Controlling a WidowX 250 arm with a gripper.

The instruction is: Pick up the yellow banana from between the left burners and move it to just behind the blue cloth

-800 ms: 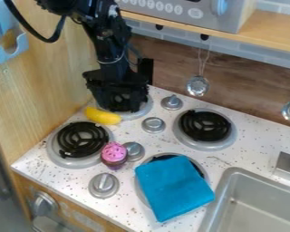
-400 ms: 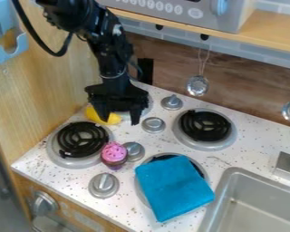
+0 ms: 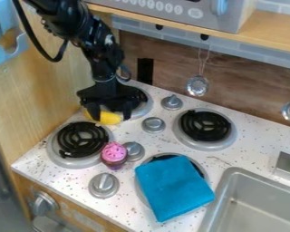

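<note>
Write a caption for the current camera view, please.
An open gripper at a yellow toy, with a pink cupcake and blue cloth on the stove.

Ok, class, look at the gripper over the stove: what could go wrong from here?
The open gripper hangs close over the yellow toy, one finger overlapping it in view, so coming lower might press or roll it. The rear left burner is right there too, and a finger could catch it. A swing toward the front might tip the pink-topped cupcake.
</note>
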